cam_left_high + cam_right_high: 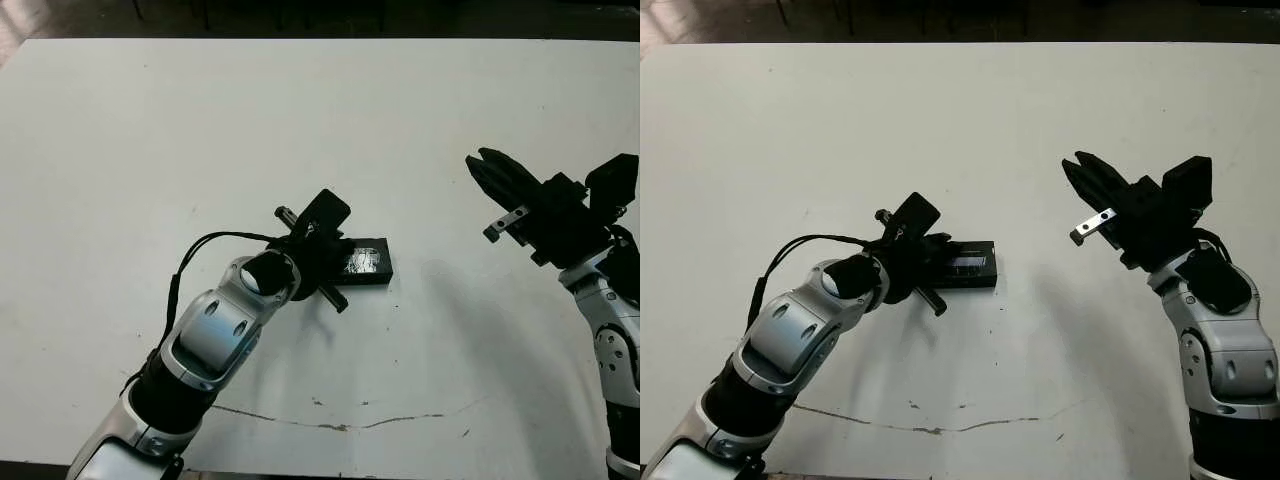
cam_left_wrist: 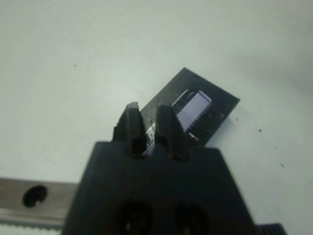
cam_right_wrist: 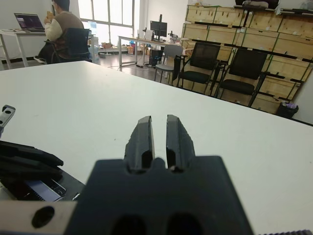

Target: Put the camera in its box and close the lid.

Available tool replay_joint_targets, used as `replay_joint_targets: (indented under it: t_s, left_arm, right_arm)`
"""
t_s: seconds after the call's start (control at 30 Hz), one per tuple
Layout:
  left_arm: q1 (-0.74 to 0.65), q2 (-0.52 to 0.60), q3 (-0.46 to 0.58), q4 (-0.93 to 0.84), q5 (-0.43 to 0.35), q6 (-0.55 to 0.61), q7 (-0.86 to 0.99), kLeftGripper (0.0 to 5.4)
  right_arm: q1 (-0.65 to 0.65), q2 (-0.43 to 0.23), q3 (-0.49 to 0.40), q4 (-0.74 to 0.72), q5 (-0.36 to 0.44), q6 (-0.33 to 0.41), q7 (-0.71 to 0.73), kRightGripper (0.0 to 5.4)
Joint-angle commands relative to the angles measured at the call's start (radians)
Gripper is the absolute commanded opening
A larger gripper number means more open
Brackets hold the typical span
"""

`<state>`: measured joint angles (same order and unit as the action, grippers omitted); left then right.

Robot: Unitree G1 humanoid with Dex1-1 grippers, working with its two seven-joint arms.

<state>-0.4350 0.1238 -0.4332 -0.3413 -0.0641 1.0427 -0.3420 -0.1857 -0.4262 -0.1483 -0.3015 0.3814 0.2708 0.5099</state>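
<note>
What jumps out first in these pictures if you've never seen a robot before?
The left gripper draws the eye, set down on a flat black lid with a pale glossy strip, mid-table. Off to the right, the right gripper hangs in the air, holding nothing, fingers close together. The white table is otherwise bare.

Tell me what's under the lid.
The lid is on the closed box on the white table, the left gripper over its near end. Anything inside is covered; I can't see it.

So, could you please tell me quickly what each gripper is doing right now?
Left gripper: jaws nearly together, resting on the lid; they do not grip it.
Right gripper: closed, empty, raised.
</note>
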Motion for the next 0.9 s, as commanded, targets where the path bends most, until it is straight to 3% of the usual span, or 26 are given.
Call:
replay_joint_targets:
  t_s: [0.03, 0.17, 0.3, 0.47, 0.6, 0.8, 0.9]
  left_arm:
    - [0.091, 0.057, -0.03, 0.037, -0.034, 0.085, -0.038, 0.02]
    - [0.118, 0.075, 0.023, -0.049, -0.061, 0.094, -0.032, 0.02]
    - [0.18, 0.076, 0.178, -0.198, -0.121, 0.001, -0.028, 0.02]
    - [0.228, 0.05, 0.382, -0.245, -0.163, -0.264, 0.001, 0.02]
    - [0.242, 0.059, 0.489, -0.197, -0.12, -0.48, 0.07, 0.02]
    - [0.24, 0.069, 0.573, -0.029, -0.049, -0.773, 0.145, 0.02]
    - [0.24, 0.003, 0.593, 0.047, -0.055, -0.89, 0.218, 0.02]
  right_arm:
    - [0.016, 0.001, -0.002, 0.005, 0.011, 0.017, 0.002, 0.0]
    - [0.02, 0.003, -0.003, 0.001, 0.017, 0.021, -0.004, 0.0]
    - [0.031, 0.007, -0.006, -0.006, 0.019, 0.016, -0.012, 0.0]
    - [0.032, 0.023, -0.003, -0.001, 0.017, 0.0, -0.021, 0.0]
    - [0.021, 0.053, 0.004, 0.004, -0.009, -0.051, -0.041, 0.0]
    - [0.012, 0.128, 0.011, 0.024, -0.072, -0.16, -0.127, 0.0]
    - [0.023, 0.151, 0.032, 0.029, -0.139, -0.212, -0.173, 0.0]
